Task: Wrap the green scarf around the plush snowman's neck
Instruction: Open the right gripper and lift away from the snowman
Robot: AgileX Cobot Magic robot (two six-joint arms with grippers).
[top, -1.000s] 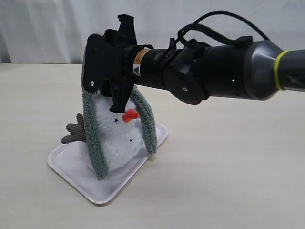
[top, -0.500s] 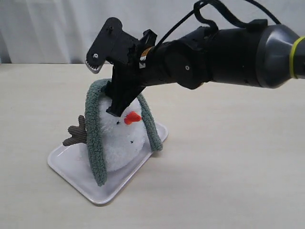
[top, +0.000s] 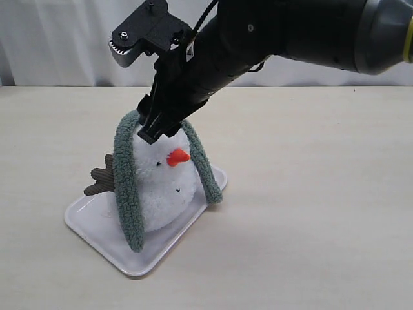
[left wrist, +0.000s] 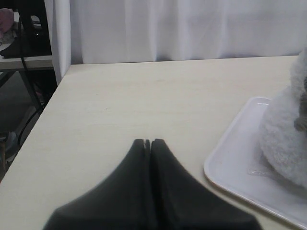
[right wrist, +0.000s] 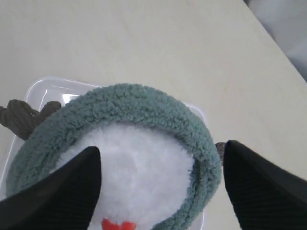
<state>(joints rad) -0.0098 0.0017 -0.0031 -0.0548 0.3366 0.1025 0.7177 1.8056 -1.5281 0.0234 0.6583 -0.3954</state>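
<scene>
**Green scarf (top: 126, 187) sits on the head**

It drapes over the plush snowman (top: 161, 190) on the white tray (top: 97, 236), ends hanging either side. Right gripper (right wrist: 160, 153) gapes wide above, holding nothing, maybe brushing it. Left gripper (left wrist: 147, 142) closed, empty.

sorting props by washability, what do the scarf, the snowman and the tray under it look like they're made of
Green scarf: fuzzy sage-green plush, likely fleece; nubby matte pile.
Plush snowman: fluffy white long-pile fabric, probably synthetic; soft, blurred outline.
Tray: smooth white, probably plastic; faint sheen, rounded raised rim.
</scene>
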